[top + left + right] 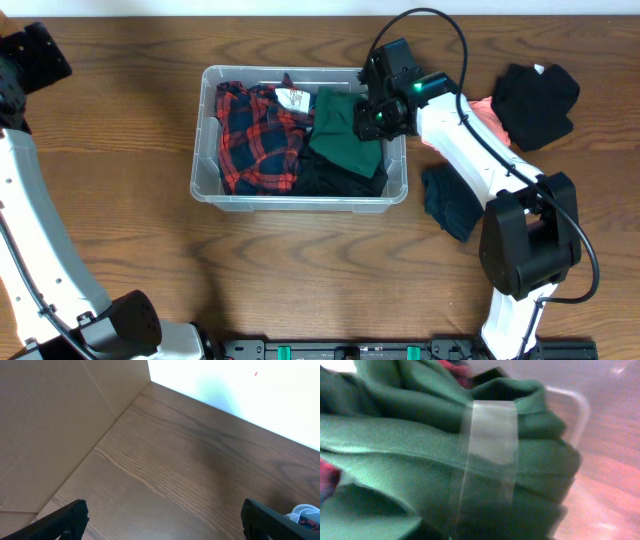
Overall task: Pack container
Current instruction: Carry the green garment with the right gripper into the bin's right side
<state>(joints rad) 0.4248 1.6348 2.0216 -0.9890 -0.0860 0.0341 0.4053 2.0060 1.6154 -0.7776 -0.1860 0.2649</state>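
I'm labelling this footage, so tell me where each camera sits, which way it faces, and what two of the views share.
Overhead: fixed above the table, looking straight down at the container; left arm and right arm show.
Left wrist: on the left arm, angled down at table and cardboard wall; its dark fingers show, wide apart.
Right wrist: at the container, close against the green garment; apparently one clear finger shows.
Shared: overhead and right wrist both show the green garment and container.

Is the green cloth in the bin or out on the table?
In. The green cloth lies bunched inside the walls of the bin, beside a red plaid shirt.
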